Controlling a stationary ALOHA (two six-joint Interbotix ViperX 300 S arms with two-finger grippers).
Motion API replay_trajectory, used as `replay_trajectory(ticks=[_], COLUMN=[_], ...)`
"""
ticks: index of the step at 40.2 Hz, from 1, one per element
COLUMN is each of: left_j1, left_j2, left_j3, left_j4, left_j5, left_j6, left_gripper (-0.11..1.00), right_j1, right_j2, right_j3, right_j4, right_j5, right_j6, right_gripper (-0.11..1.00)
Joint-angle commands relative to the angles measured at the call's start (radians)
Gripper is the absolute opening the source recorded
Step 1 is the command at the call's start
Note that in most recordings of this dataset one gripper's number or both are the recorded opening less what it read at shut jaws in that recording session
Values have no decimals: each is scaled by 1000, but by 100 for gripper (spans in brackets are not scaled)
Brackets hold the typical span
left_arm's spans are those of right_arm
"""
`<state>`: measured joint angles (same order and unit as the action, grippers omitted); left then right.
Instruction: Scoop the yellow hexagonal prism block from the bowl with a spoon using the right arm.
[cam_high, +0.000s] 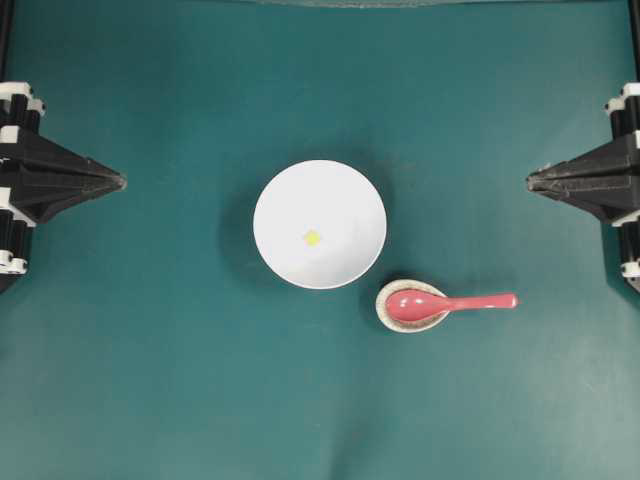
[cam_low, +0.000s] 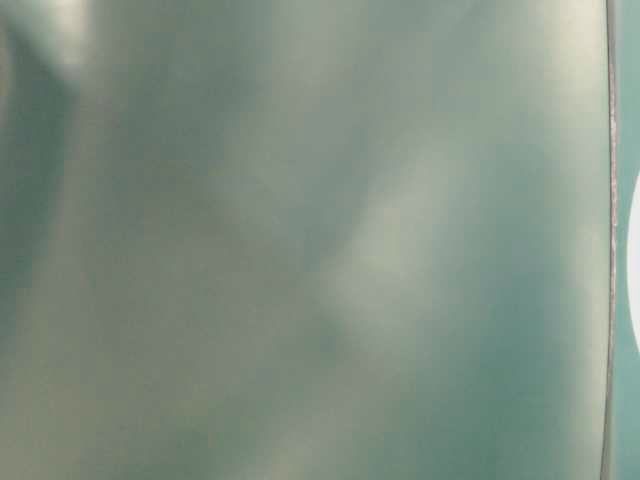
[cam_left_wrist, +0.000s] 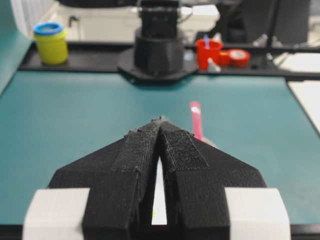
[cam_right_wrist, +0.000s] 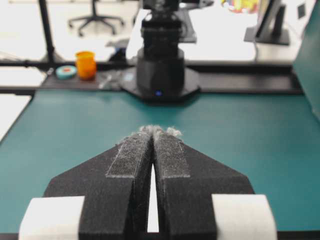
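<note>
**Start pose, spoon not yet picked up**

My right gripper (cam_high: 530, 181) sits clenched and empty at the table edge; my left gripper (cam_high: 122, 182) is pinched closed too, holding nothing. The yellow hexagonal prism block (cam_high: 312, 238), tiny and matte, lies near the middle of the smooth white bowl (cam_high: 275, 195). The glossy pink-red spoon (cam_high: 445, 302) rests with its scoop in a speckled spoon rest (cam_high: 385, 310) just beside the bowl, handle pointing toward my right side. Next, I judge: open up, reach for that short straight handle.
</note>
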<state>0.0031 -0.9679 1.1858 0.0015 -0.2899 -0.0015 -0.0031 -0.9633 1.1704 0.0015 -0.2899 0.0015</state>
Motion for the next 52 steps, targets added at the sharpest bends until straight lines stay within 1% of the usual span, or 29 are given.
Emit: replay_trajectory(ticks=[1,9,16,18,22,31,35,45,52], left_j1=[9,31,31,31,31,31,31,32,31], left_j2=[8,9,9,9,9,8,8,8,9], left_j3=[-37,-41,-41,-41,-40,-40,-40,-40,-40], left_j4=[6,6,6,6,6,8,6,6,6], left_j5=[9,18,17,17,18,18,23,23,23], left_j6=[-2,-3,-5,-5,-5,-5,-5,-5,-11], left_gripper=[-1,-1,-1,-1,-1,-1,-1,-1,-1], right_j1=[0,2,2,0,2,2,0,2,9], right_j2=[12,15,15,15,18,40,54,94,152], right_j3=[-12,-15,-14,-14,-15,-12,-9,0,9], right_j4=[3,17,18,18,18,20,20,26,37], right_j5=[-2,20,20,20,20,34,38,23,-17], right_j6=[8,9,9,9,9,11,11,11,11], right_gripper=[-2,-1,0,2,10,39,45,45,46])
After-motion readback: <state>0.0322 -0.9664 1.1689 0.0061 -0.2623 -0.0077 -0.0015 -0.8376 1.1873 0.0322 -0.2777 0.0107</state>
